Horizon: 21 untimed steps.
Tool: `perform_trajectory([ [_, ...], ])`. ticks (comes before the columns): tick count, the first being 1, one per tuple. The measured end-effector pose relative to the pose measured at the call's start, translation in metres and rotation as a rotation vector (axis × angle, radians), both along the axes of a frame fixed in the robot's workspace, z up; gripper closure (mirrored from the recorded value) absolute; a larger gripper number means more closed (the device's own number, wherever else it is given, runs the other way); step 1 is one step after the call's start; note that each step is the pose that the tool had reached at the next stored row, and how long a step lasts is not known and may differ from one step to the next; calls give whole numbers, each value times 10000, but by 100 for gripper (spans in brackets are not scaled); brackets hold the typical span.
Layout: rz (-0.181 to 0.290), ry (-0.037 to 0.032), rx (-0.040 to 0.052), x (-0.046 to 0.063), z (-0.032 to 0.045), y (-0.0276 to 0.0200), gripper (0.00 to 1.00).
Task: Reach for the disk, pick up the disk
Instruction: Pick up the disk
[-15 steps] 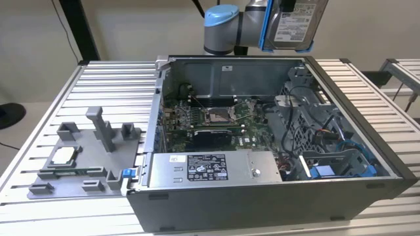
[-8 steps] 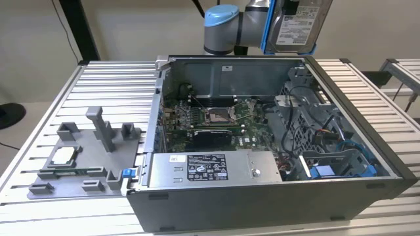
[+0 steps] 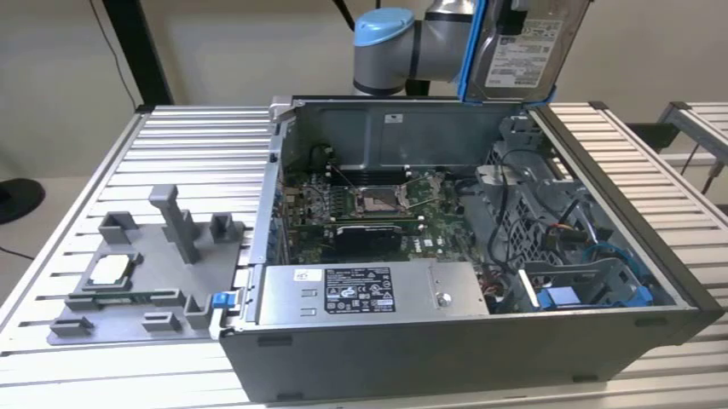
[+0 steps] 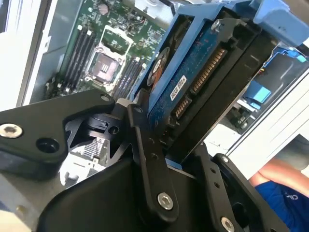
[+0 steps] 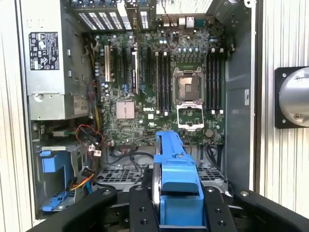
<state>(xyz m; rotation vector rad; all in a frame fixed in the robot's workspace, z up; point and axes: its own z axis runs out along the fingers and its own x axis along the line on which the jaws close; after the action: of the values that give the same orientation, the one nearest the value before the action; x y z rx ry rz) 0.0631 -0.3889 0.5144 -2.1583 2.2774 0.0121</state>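
disk already lifted clear, held upright high above the open computer case, over its rear wall, label side toward the exterior view. gripper with jaws clamped on the disk's upper end, one black finger pressed against the circuit-board face beside the blue bracket. seen in the first wrist view hanging above the motherboard. reach and pickup both look done; nothing of the task visibly left. grey fixture on the tabletop beside the case, well apart from the disk.

open computer case | motherboard | grey fixture on slatted table
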Motion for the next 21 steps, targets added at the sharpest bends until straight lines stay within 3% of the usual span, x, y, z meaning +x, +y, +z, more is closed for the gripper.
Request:
perform_trajectory([
  [21,1,44,-1,38,-34,-502,100],
])
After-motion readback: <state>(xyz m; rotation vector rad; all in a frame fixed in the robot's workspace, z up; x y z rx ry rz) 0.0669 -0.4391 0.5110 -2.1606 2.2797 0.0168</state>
